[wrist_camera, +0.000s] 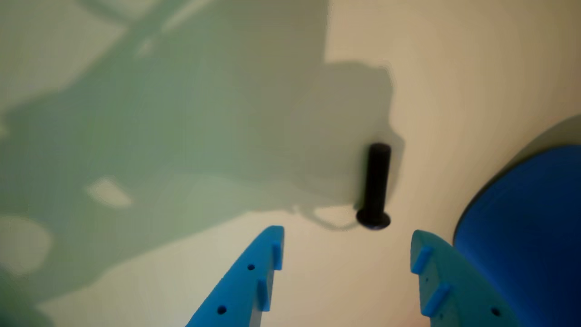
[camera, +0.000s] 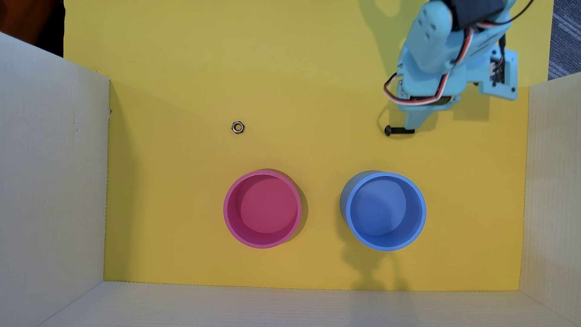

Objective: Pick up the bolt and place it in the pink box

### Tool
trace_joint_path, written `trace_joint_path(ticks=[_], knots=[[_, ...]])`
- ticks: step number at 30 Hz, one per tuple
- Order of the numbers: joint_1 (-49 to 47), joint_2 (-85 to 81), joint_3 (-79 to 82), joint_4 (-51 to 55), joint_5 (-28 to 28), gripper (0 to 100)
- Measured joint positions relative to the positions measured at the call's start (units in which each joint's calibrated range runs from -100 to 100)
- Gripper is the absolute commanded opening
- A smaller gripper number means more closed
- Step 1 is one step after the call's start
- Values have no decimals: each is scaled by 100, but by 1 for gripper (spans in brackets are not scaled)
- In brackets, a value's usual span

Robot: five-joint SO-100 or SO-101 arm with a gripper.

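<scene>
Black and small, the bolt [camera: 399, 130] lies flat on the yellow floor [camera: 188, 94] in the overhead view, just beneath the light-blue gripper [camera: 410, 124], above the blue cup [camera: 386, 210] and well right of the pink box [camera: 262, 209] and hex nut [camera: 237, 127]. The wrist view shows the gripper [wrist_camera: 347, 240] spread wide, empty, with the bolt [wrist_camera: 376, 184] lying just past its fingertips [wrist_camera: 272, 236].

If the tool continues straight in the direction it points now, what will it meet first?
Probably the bolt. In the wrist view it lies just beyond the open tool, slightly nearer the finger on the right. Depth is unclear, so the tips might touch the yellow floor first. The blue container stays to the side.
</scene>
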Motion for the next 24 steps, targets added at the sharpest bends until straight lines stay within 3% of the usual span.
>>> trace_joint_path(ticks=[24], knots=[[102,1881,-1351,-351,5,20]])
